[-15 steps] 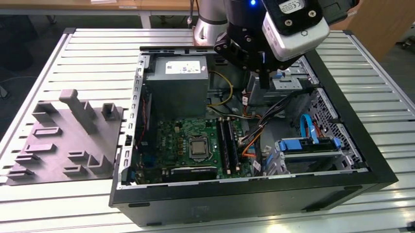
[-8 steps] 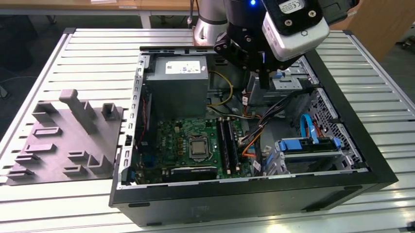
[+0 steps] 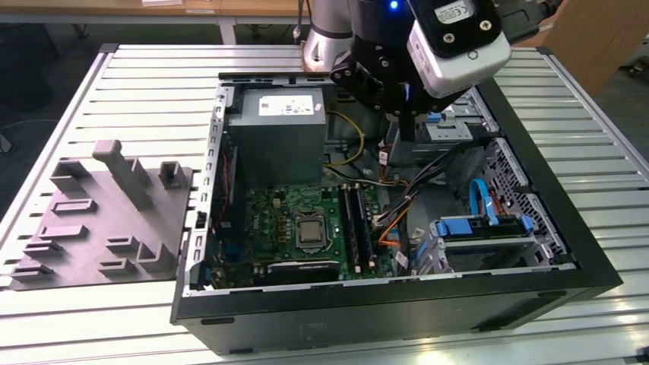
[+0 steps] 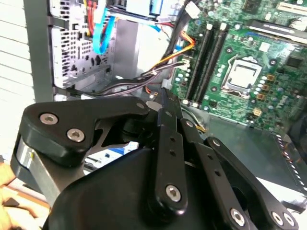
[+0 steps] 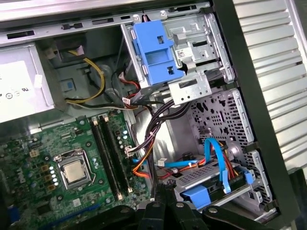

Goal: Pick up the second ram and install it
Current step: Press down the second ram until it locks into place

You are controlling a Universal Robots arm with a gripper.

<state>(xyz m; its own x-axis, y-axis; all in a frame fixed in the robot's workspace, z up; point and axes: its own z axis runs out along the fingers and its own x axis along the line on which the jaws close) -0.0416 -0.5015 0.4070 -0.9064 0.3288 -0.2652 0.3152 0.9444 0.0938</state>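
Presently my gripper [image 3: 406, 135] hangs above the open computer case [image 3: 406, 308], over the back half, between the power supply [image 3: 276, 122] and the metal drive cage [image 3: 457, 125]. In the second wrist view the fingers [image 4: 163, 103] are drawn together to a narrow tip. I cannot make out a module between them.

The memory slots [image 5: 111, 158] run as two dark parallel strips on the green motherboard [image 3: 269, 220], just beside the processor socket [image 3: 307, 228] on the side toward the cable bundle [image 5: 144, 139]. I cannot tell whether either slot carries a ram, so I cannot place the second ram with certainty.

Edges: the case wall rises along the exterior view's left, next to the grey moulded fixture [image 3: 102, 220] on the slatted tabletop [image 3: 152, 84]. On the exterior view's right stands the perforated panel with the blue-tabbed drive bay [image 3: 482, 228].

Open room: above the motherboard the space is free. The black and orange cables run close along the outer slot's edge, leaving little margin on that side.
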